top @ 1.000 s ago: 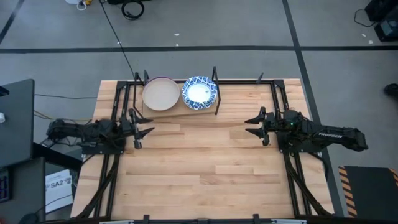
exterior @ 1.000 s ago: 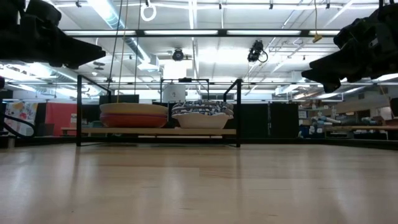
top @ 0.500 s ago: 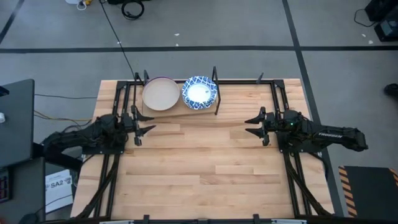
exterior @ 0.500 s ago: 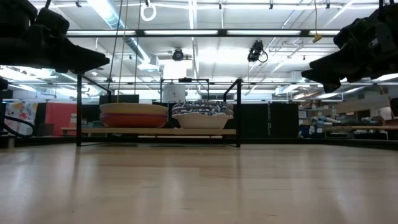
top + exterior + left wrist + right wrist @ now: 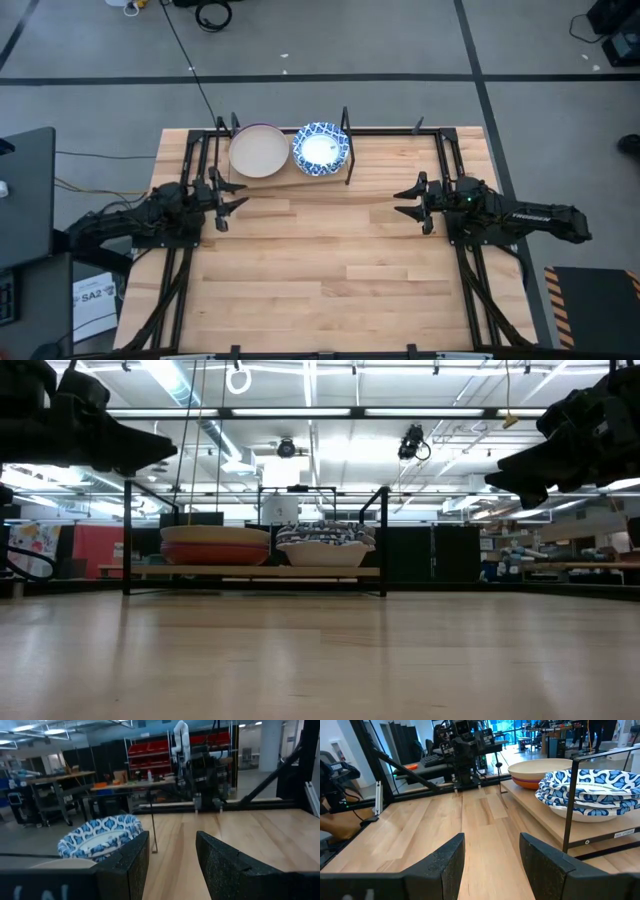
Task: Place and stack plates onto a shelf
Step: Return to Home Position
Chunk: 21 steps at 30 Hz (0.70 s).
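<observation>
The shelf point(image 5: 288, 179) stands at the table's far edge, left of centre. On its board rest two stacks of plates: a beige plate on top of orange ones point(image 5: 214, 545) on the left, and blue-and-white patterned plates point(image 5: 321, 148) on the right. My left gripper point(image 5: 238, 198) hovers open just in front of the shelf's left end, pointing level toward the table's right. My right gripper point(image 5: 400, 203) hovers open at mid-right, pointing level toward the left. In the wrist views, nothing lies between the fingers of the left gripper point(image 5: 172, 855) or the right gripper point(image 5: 492, 855).
Black frame rails point(image 5: 465, 270) run along both table sides under the arms. A wide stretch of bare wooden tabletop point(image 5: 320, 260) lies between the grippers and toward the near edge. A dark monitor point(image 5: 25, 190) stands off the table's left side.
My left arm has swung about its base, carrying its gripper a little toward the far edge and the shelf. The gripper still points level toward the table's right. Its fingers keep the same gap.
</observation>
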### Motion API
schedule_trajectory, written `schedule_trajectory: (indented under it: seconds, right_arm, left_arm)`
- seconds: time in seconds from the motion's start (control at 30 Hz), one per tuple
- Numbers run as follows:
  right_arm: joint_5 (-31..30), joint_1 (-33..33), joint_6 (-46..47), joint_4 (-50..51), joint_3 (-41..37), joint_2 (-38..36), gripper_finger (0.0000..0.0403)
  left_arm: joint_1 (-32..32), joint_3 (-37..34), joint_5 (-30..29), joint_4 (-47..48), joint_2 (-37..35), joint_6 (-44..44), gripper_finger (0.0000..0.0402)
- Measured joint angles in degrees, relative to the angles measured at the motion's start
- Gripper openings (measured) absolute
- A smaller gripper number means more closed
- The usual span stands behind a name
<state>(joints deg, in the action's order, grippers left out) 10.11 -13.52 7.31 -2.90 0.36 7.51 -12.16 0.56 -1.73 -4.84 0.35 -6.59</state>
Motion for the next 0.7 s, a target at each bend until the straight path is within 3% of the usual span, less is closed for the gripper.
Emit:
schedule_trajectory:
  seconds: [0.7]
  right_arm:
    - [0.00,0.00,0.02,0.00,0.00,0.00,0.0194]
  left_arm:
    - [0.00,0.09,-0.12,-0.86,-0.14,-0.07,0.0169]
